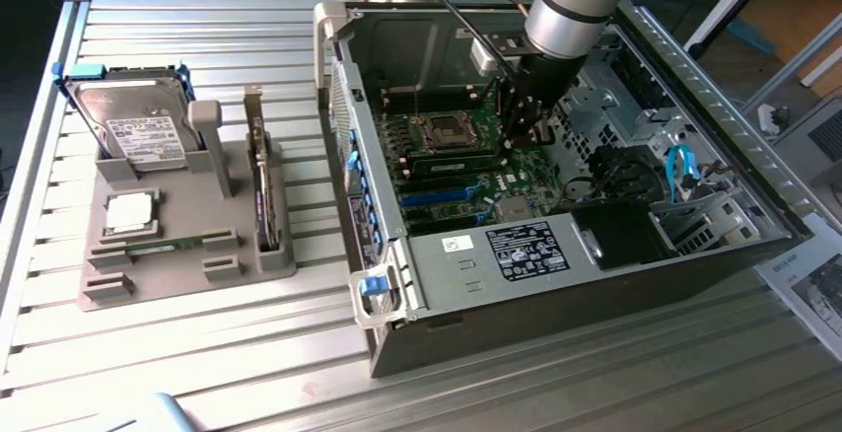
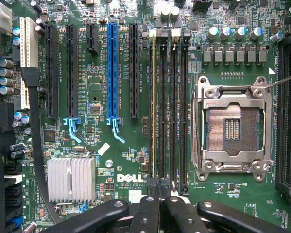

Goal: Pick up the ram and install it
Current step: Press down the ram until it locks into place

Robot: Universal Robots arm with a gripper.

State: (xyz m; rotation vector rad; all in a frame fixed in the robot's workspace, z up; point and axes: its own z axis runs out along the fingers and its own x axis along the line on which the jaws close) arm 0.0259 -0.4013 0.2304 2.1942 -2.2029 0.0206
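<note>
Slatted metal table (image 1: 197, 373), pale and ribbed, carrying an open computer case (image 1: 553, 324) at the exterior view's right and a grey tray (image 1: 132, 289) at its left.

- Fingers (image 2: 146, 213): black, pressed together, pinching nothing. Hanging inside the case, close over the motherboard (image 2: 135, 160), just beyond one end of the memory slots (image 2: 177, 107).
- Memory slots: four long black channels side by side. A pale edge along the one farthest from the processor socket (image 2: 231, 127); whether that is a seated stick cannot be told.
- Processor socket: empty, metal frame down but one lever raised, just beside the slots.
- Blue slot (image 2: 111, 68) and finned heatsink (image 2: 71, 179): farther off on the same board.
- Arm (image 1: 579, 3): silver, reaching down through the case opening, with a blue cable (image 1: 677, 171) near.
- Ram (image 1: 169, 246): thin green stick lying flat in the tray, well apart from the fingers and outside the case.
- Same tray: hard drive (image 1: 132, 126) upright, processor chip (image 1: 129, 213) flat, expansion card (image 1: 263, 195) on edge.

Risks, as judged:
- Knocking a slot latch or scraping the board, by dropping lower with the fingers shut.
- Catching the case wall or the cable, from the tight space around the arm.
- Taking the wrong part, with the chip and the card so near the ram.
- Bending the stick, by a skewed seating in its slot.
</note>
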